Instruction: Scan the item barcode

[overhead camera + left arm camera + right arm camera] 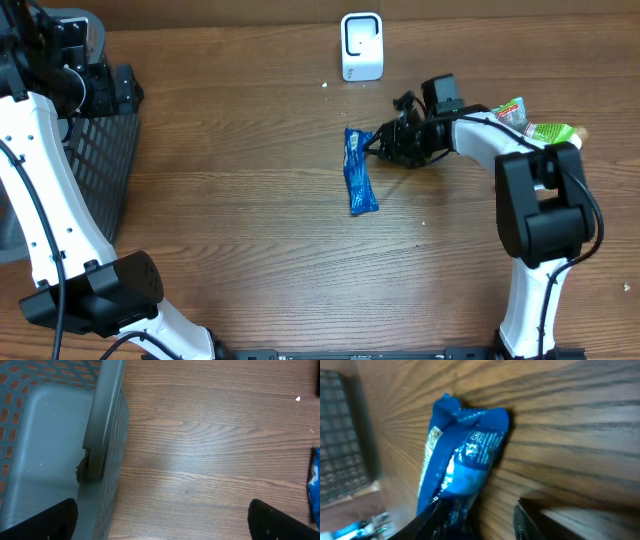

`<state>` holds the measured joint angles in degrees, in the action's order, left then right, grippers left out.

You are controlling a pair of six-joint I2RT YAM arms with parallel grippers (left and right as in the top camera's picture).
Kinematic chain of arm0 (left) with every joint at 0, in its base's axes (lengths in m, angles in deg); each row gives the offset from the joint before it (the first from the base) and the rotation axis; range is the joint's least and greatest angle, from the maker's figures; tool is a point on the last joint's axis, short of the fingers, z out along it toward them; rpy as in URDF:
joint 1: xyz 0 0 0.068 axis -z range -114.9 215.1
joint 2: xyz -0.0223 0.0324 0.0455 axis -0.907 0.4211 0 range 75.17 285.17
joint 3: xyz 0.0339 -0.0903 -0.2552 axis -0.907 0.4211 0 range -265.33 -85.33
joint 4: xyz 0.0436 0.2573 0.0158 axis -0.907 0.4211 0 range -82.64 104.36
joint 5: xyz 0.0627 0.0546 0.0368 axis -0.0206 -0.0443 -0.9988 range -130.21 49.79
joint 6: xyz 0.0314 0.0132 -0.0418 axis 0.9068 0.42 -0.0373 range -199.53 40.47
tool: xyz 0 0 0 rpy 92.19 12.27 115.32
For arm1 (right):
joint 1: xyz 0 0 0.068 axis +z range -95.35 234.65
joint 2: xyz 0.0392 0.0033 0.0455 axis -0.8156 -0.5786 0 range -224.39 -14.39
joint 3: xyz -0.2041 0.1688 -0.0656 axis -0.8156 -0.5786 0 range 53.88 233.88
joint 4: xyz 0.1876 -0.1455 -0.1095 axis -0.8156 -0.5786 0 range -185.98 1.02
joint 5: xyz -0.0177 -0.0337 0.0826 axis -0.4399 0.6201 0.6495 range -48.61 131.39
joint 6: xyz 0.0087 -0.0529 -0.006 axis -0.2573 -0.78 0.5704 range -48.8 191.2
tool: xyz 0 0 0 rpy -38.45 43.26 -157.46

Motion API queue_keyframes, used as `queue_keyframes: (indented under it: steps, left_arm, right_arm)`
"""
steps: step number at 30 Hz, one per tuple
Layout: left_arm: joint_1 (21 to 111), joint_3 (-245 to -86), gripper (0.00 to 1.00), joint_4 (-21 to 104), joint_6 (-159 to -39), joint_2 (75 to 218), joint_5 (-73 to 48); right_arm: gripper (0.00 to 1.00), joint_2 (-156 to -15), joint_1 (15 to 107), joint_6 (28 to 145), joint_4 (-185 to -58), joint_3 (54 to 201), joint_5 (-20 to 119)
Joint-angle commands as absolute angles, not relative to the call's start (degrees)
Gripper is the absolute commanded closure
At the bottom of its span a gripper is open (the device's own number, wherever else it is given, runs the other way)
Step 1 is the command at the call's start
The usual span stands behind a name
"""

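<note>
At the edge of the blue packet (358, 172), flat on the bench (250, 230) short of the scanner (361, 46), with right tool (377, 147) half-spread, not clamped. Left tool (162, 522) wide, well away from the scanner. Likely risk: closing on the crinkly end alone, slipping mid-lift, barcode turned away.
</note>
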<state>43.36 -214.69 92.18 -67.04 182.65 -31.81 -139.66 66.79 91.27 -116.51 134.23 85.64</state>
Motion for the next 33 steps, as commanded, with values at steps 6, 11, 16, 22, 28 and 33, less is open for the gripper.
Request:
queue_keyframes:
  steps: [6, 11, 16, 22, 28, 33]
  left_arm:
    - [43.8, -214.8, 0.00, 92.2, -65.8, 181.7, -31.4]
    - [43.8, -214.8, 0.01, 92.2, -65.8, 181.7, -31.4]
    - [43.8, -214.8, 0.00, 92.2, -65.8, 181.7, -31.4]
    - [43.8, -214.8, 0.00, 92.2, -65.8, 181.7, -31.4]
    - [43.8, -214.8, 0.00, 92.2, -65.8, 181.7, -31.4]
    - [43.8, -214.8, 0.00, 92.2, -65.8, 181.7, -31.4]
  right_arm:
    - [0.48, -142.0, 69.1, 101.5, -112.5, 135.0, 87.3]
    - [0.48, -142.0, 70.5, 101.5, -111.1, 135.0, 87.3]
    - [0.52, -142.0, 70.6, 101.4, -108.7, 135.2, 89.3]
    - [0.51, -141.7, 68.3, 92.2, -113.3, 140.4, 94.6]
    - [0.48, -141.8, 69.5, 77.4, -125.3, 142.1, 91.1]
    - [0.49, -142.0, 74.0, 73.9, -130.2, 142.0, 80.4]
